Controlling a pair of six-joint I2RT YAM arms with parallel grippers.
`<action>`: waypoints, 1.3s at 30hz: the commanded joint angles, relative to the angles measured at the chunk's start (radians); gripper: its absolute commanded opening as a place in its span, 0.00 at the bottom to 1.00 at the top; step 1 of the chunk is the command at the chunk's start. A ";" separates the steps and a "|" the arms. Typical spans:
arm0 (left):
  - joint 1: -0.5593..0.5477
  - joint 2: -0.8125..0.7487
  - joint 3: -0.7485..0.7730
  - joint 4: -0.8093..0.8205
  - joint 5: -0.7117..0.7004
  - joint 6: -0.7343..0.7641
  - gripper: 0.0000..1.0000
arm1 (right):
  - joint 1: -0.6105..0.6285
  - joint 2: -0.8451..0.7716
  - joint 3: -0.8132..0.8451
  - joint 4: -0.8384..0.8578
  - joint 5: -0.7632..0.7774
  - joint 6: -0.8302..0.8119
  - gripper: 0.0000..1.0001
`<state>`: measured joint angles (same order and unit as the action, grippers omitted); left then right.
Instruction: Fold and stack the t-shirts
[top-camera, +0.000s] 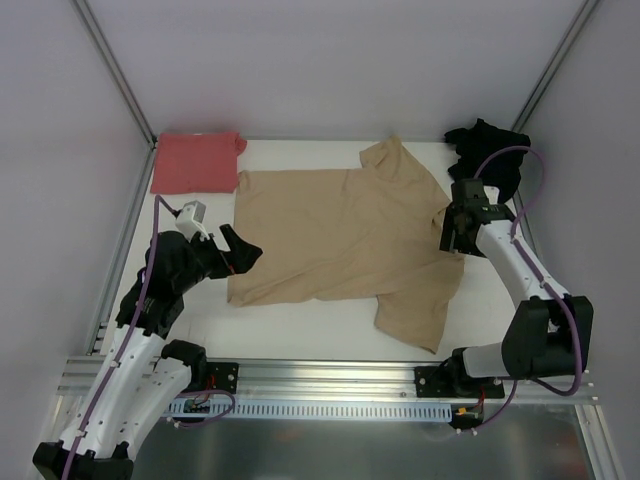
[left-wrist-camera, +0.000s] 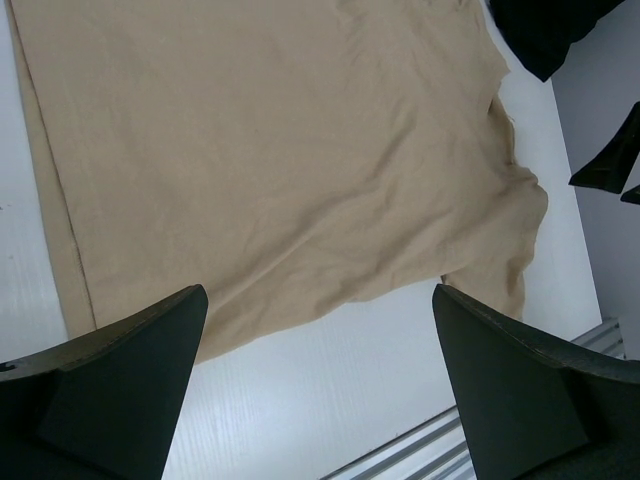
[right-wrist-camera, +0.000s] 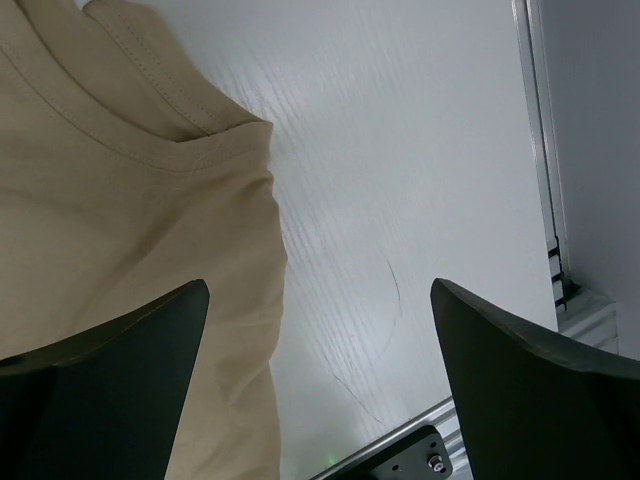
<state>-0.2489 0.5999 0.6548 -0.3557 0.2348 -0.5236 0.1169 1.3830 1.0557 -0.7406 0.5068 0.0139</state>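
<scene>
A tan-beige t-shirt (top-camera: 340, 235) lies spread flat in the middle of the white table. A salmon-red t-shirt (top-camera: 197, 160) lies folded at the back left corner. A black t-shirt (top-camera: 490, 150) sits crumpled at the back right. My left gripper (top-camera: 245, 252) hovers open at the tan shirt's near left edge; the left wrist view shows the tan shirt (left-wrist-camera: 270, 150) beyond its open, empty gripper (left-wrist-camera: 318, 295). My right gripper (top-camera: 448, 236) stands open over the shirt's right edge. The right wrist view shows the collar (right-wrist-camera: 150, 120) and bare table under that empty gripper (right-wrist-camera: 320, 290).
A metal rail (top-camera: 330, 375) runs along the table's near edge, and grey walls with slanted posts (top-camera: 115, 70) close in the sides and back. A strip of bare white table (top-camera: 300, 330) lies between the tan shirt and the rail.
</scene>
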 joint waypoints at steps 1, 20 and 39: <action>-0.006 -0.005 0.002 0.006 0.020 0.013 0.99 | -0.008 -0.084 0.027 -0.003 -0.025 0.004 0.99; -0.124 0.711 0.162 0.281 -0.202 0.065 0.99 | 0.161 0.483 0.432 0.132 -0.516 0.020 0.99; -0.193 1.187 0.448 0.138 -0.408 0.100 0.99 | 0.090 0.619 0.400 0.159 -0.570 0.044 0.99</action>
<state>-0.4438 1.7576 1.0485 -0.1482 -0.1322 -0.4343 0.2081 2.0083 1.4837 -0.5892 -0.0292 0.0330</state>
